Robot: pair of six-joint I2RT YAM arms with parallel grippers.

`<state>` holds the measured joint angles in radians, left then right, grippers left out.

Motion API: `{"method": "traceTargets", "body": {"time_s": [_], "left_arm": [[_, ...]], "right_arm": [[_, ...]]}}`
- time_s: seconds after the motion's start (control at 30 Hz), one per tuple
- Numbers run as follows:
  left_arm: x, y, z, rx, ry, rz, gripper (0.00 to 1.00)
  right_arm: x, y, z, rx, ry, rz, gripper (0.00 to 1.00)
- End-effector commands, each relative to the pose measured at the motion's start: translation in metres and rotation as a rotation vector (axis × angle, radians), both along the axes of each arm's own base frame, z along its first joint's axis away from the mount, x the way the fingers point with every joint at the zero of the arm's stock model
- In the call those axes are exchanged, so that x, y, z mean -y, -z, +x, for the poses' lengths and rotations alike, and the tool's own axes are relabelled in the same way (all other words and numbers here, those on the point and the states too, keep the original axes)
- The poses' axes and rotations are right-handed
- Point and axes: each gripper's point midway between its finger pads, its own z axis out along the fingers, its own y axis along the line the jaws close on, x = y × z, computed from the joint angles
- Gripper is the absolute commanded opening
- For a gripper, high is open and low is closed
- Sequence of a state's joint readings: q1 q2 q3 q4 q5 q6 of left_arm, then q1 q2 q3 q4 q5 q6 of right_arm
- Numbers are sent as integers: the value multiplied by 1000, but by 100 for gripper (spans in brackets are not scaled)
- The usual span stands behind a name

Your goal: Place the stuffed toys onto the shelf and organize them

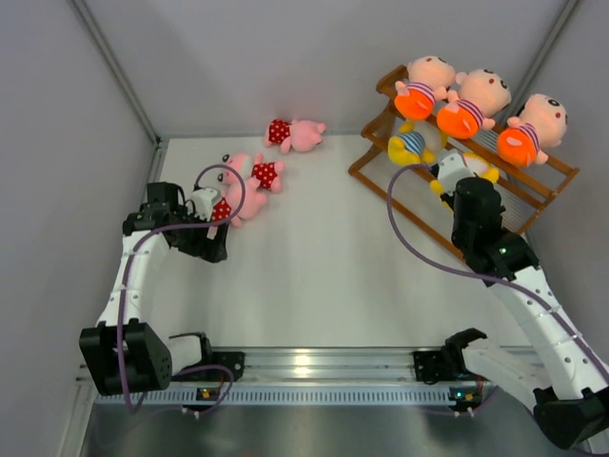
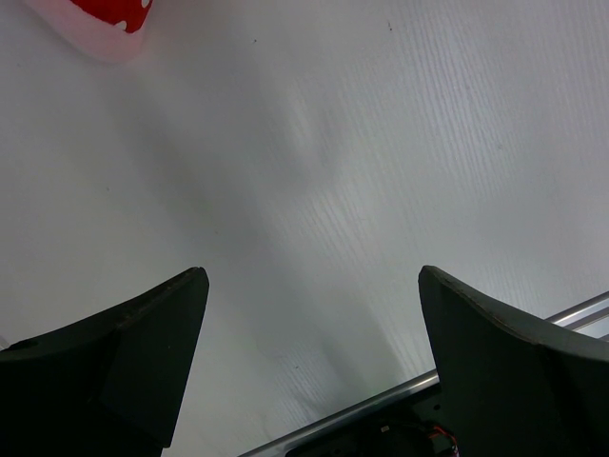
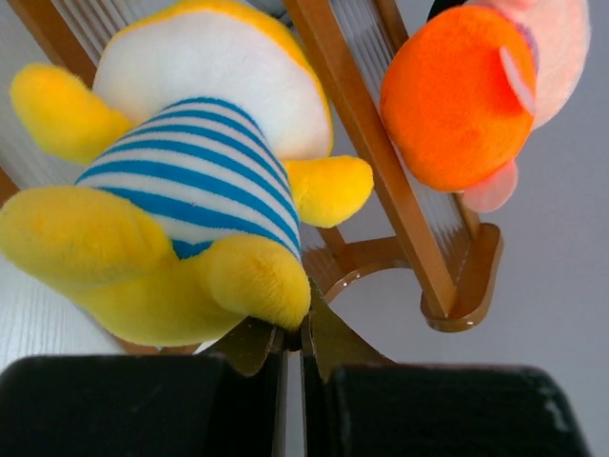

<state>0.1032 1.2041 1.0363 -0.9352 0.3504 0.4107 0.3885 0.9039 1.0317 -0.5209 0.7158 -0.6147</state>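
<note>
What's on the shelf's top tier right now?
Three peach dolls in a row: left, middle, right, orange shorts toward the arms. They cover the shelf slats behind them, so nothing else can be confirmed there.

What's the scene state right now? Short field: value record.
shelf: brown wooden three-tiered slanted rack, far right
top tier: three peach-headed plush dolls in orange shorts
middle tier: one of two yellow striped plush dolls; other at right pincer
white table: three pink polka-dot plush dolls, left side
left pincer: open, over bare table
right pincer: shut at yellow doll's foot; grip unclear
</note>
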Motion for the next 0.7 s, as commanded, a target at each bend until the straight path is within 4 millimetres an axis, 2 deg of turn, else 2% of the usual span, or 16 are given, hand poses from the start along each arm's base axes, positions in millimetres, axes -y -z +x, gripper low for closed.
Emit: {"method": "traceTargets", "body": {"time_s": [0.0,0.2,0.33,0.67], "left_arm": [[1,-11,7,66,8,-6,98],[0,-10,5,60,16,0,98],[0,-10,5,60,16,-2,98],[0,-8,5,53,17,0,98]], "right_arm": [[15,-9,13,161,116,120,0],[37,27,24,155,244,222,0],[34,44,33,156,233,271,0],[43,73,44,110,287,273,0]]}}
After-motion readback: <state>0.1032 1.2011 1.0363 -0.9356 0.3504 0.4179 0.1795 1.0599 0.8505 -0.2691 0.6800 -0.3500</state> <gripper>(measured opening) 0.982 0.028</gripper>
